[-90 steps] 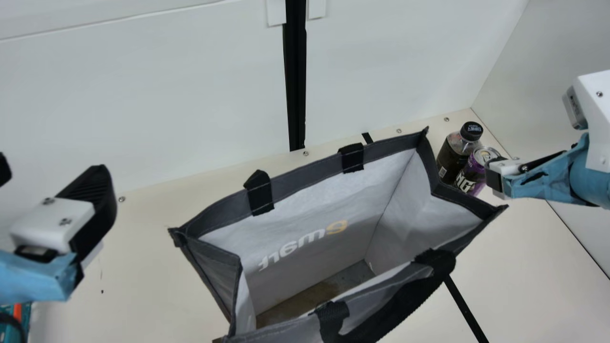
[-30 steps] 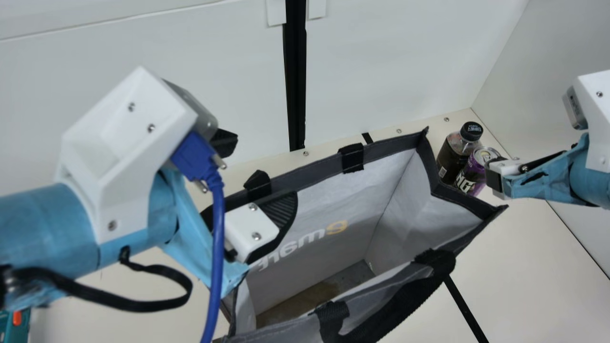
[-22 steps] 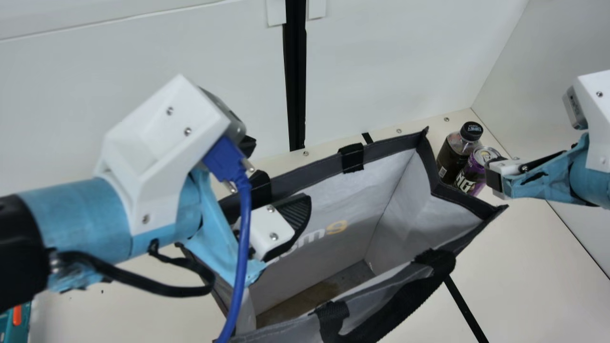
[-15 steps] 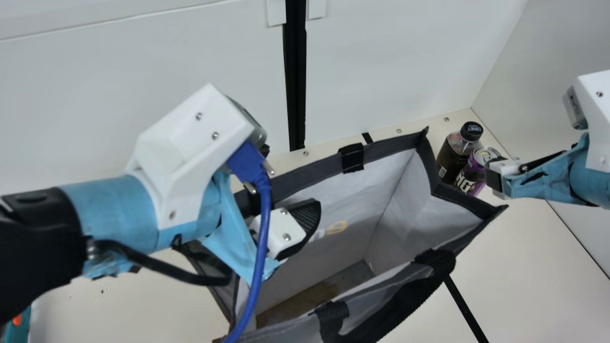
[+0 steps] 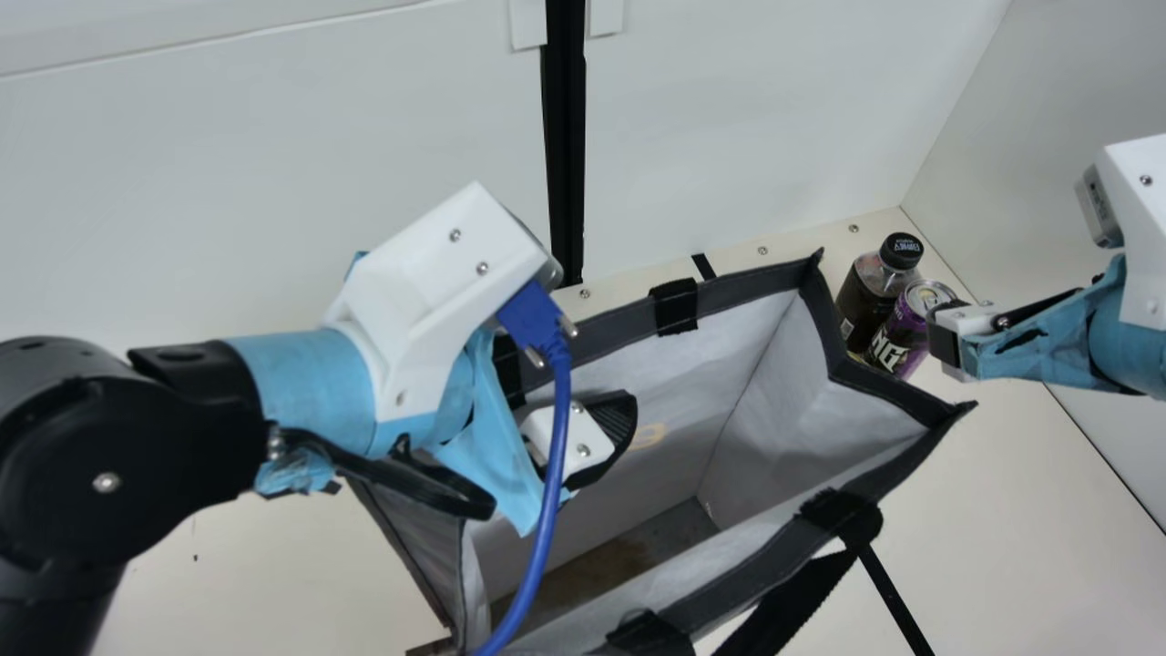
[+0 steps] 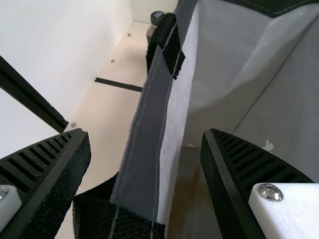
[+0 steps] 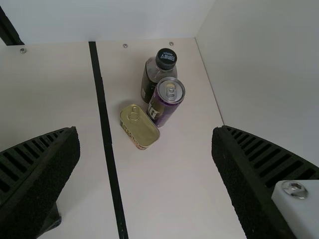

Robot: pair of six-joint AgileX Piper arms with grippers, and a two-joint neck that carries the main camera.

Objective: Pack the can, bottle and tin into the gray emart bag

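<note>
In the main view my left gripper [image 5: 601, 433] is at the gray bag's [image 5: 747, 282] back rim, one finger inside the bag. In the left wrist view the left gripper [image 6: 146, 137] is open, with the bag's rim [image 6: 144, 134] between its fingers. My right gripper [image 5: 946, 342] stands beyond the bag's right side; in the right wrist view the right gripper [image 7: 145, 137] is open and holds nothing. The dark bottle [image 7: 152, 77] and purple can [image 7: 167, 99] stand upright together, with the gold tin [image 7: 139, 127] lying beside the can. In the main view the bottle [image 5: 865, 296] and can [image 5: 900, 333] are behind the bag's right end.
White walls [image 5: 273, 182] stand behind and at the right of the cream table [image 5: 1020, 547]. A black strip [image 5: 888, 583] crosses the tabletop. The bag's front handle [image 5: 792, 592] hangs toward the front, and a blue cable [image 5: 551, 483] runs down from my left wrist.
My left arm has swung rightward from the left side to the bag's back rim. The bag's rim and front handle have shifted slightly. My right arm, the bottle and the can have stayed put.
</note>
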